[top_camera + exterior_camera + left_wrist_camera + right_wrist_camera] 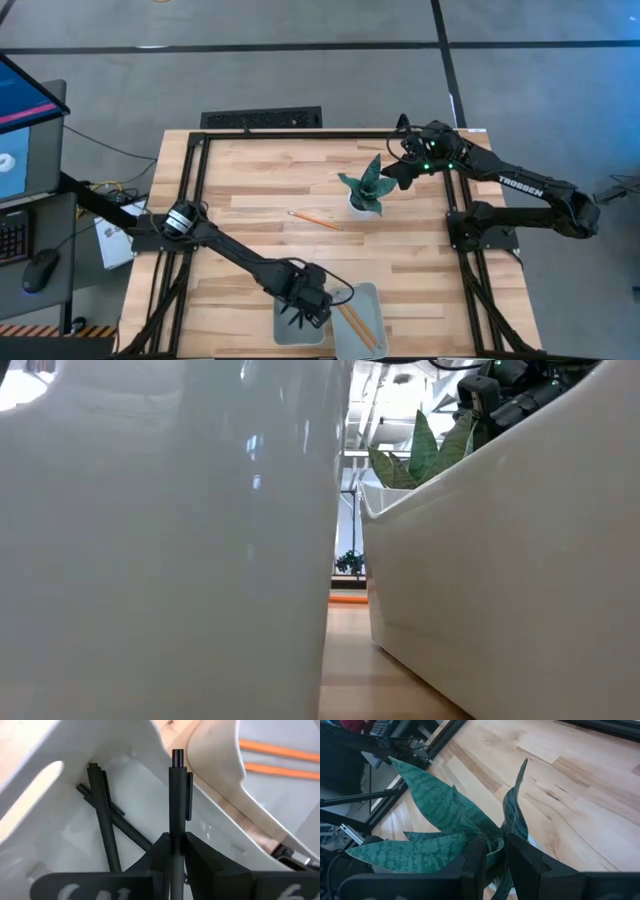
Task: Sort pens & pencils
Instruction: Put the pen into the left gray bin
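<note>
Left gripper (172, 851) over left tray (284, 326), clamped on upright pen (176, 795) at mid-barrel | two pens (102, 815) already inside | light, stiff, slick; grip mid-shaft | pencils (356, 326) in right tray (372, 298), one pencil (314, 218) on table (250, 200) | right gripper (495, 856) near plant (366, 184), barely parted, holding nothing.

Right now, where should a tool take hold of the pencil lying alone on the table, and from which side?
Grip the pencil at its middle, coming straight down from above. It lies flat and alone on the bare wooden table, so fingers should close across its thin shaft. The potted plant stands close to one end.
</note>
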Robot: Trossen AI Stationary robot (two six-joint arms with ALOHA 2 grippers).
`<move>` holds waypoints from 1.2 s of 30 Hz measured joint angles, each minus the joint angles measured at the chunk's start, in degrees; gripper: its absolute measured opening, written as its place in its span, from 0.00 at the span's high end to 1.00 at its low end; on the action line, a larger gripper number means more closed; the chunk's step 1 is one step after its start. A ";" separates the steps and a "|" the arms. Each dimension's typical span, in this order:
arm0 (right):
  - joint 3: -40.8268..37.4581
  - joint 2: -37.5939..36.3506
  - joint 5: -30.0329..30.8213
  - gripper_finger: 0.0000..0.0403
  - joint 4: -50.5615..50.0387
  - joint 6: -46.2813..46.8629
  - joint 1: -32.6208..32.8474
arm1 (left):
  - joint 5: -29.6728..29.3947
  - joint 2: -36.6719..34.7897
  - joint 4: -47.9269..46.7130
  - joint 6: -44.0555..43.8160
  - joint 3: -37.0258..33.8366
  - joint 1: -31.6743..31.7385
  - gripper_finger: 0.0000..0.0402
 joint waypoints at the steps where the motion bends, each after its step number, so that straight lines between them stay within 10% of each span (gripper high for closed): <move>1: 0.00 0.00 0.00 0.76 0.00 0.00 0.00 | -0.51 0.00 -0.01 -0.84 0.00 -0.17 0.93; 36: 0.00 0.00 0.00 0.76 -0.01 0.04 0.02 | -5.72 0.00 -1.07 -13.04 0.00 -2.11 0.88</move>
